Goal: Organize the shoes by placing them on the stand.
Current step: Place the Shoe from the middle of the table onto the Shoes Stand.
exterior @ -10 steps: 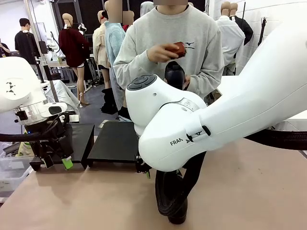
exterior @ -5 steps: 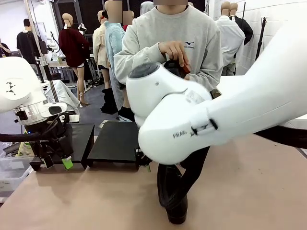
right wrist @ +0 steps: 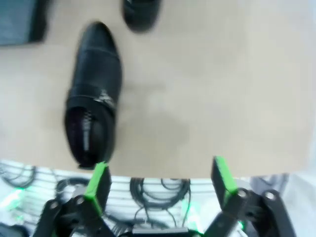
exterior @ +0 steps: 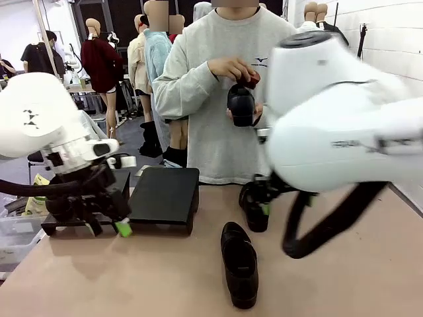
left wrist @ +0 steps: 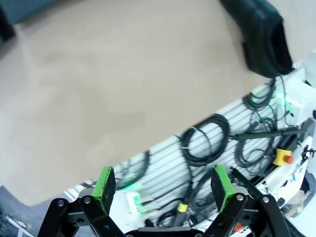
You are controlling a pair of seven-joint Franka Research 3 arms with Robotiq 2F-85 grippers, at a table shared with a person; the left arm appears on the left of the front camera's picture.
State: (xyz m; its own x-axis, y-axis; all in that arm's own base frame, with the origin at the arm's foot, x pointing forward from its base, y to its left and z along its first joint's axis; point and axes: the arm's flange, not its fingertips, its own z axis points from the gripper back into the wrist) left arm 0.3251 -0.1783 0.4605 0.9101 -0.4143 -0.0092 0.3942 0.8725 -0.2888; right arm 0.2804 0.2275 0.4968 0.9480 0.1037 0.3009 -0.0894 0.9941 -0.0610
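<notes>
One black shoe (exterior: 239, 261) lies on the table near the front, toe toward the person; it also lies left of centre in the right wrist view (right wrist: 94, 108). A second shoe (exterior: 253, 210) stands behind it, partly hidden by my right arm, and its heel end shows in the right wrist view. The person holds a third shoe (exterior: 241, 104) in one hand and a reddish object in the other. The black stand (exterior: 162, 195) sits at the left, with a black shoe on its left part, mostly hidden. My left gripper (exterior: 106, 228) hangs open in front of it. My right gripper (exterior: 287, 202) is blurred; its fingers (right wrist: 158, 180) stand open and hold nothing.
The left wrist view has my open fingers (left wrist: 163, 185) over the table's near edge, with cables (left wrist: 207, 143) below and a black shoe (left wrist: 264, 34) at the upper right. A clear bin (exterior: 16, 234) stands off the table's left side.
My right arm has swung from the middle to the right, uncovering the shoes on the table. My left arm has shifted slightly right. The person's raised hand came down onto the held shoe.
</notes>
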